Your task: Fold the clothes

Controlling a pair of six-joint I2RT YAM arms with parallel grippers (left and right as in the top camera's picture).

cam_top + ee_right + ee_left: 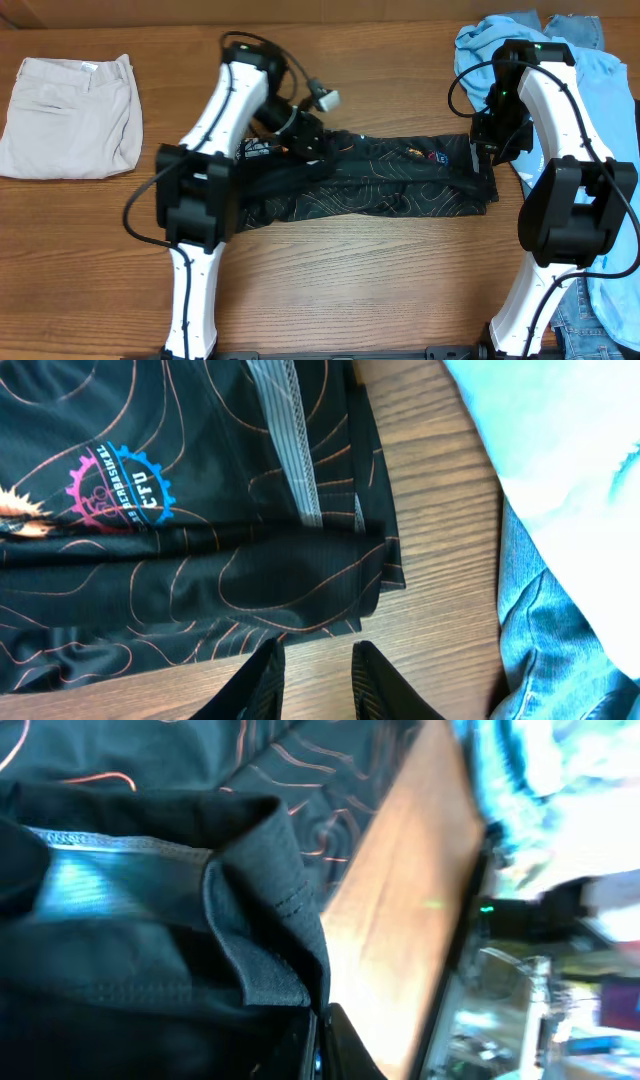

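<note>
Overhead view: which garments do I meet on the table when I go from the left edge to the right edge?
folded beige garment → black shirt with orange lines → light blue garment

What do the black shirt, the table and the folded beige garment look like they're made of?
The black shirt looks like thin synthetic sports knit: slight sheen, mesh-like seam strip. The table looks wood or wood-look laminate: visible grain, smooth matte. The beige garment is probably woven cotton: matte, soft creases.
</note>
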